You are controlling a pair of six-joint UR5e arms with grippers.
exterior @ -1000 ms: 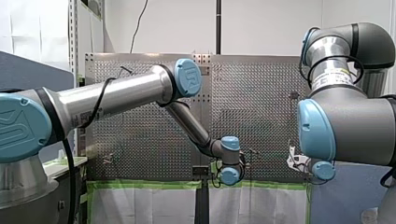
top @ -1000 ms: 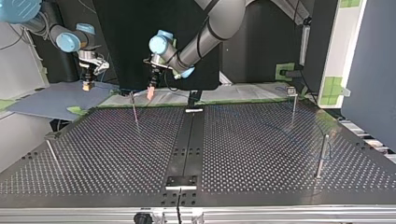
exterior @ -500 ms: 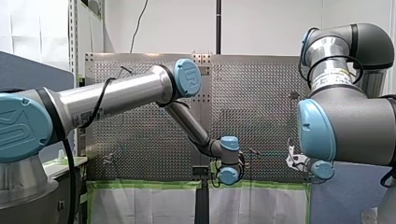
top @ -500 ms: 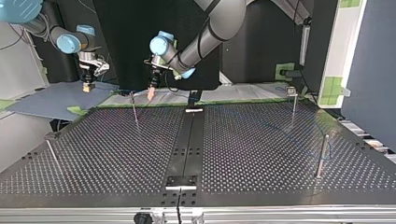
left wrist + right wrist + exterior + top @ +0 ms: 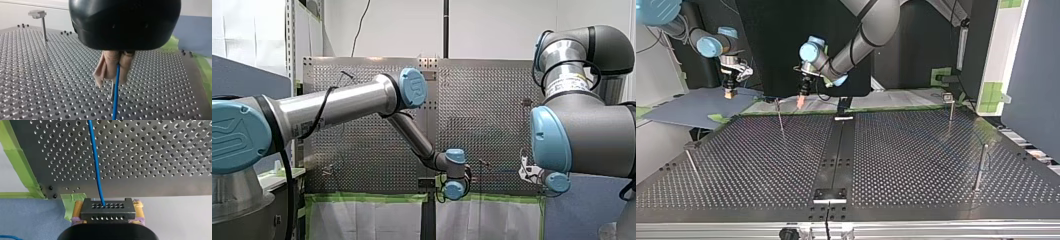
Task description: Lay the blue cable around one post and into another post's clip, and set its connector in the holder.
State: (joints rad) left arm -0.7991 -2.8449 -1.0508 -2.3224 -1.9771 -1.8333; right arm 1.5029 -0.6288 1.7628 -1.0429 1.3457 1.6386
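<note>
Left wrist view: my left gripper (image 5: pixel 112 78) pinching blue cable (image 5: pixel 116 100) near post (image 5: pixel 113 90); right wrist view: my right gripper (image 5: pixel 107 212) clamping connector (image 5: pixel 108 207) beyond table (image 5: pixel 155 157) edge. Risk, I judge: slack cable slipping off post

My silver, blue-capped left arm (image 5: pixel 342 100) reaches far forward, elbow bent and wrist turned forward. My left gripper (image 5: pixel 113 78), black-bodied with beige pads, points forward, pinched on a thin blue cable (image 5: pixel 115 100). My grey right arm (image 5: pixel 582 135) folds close. My right gripper (image 5: pixel 108 210), with yellowish pads, clamps a black perforated connector (image 5: pixel 117 215).
</note>
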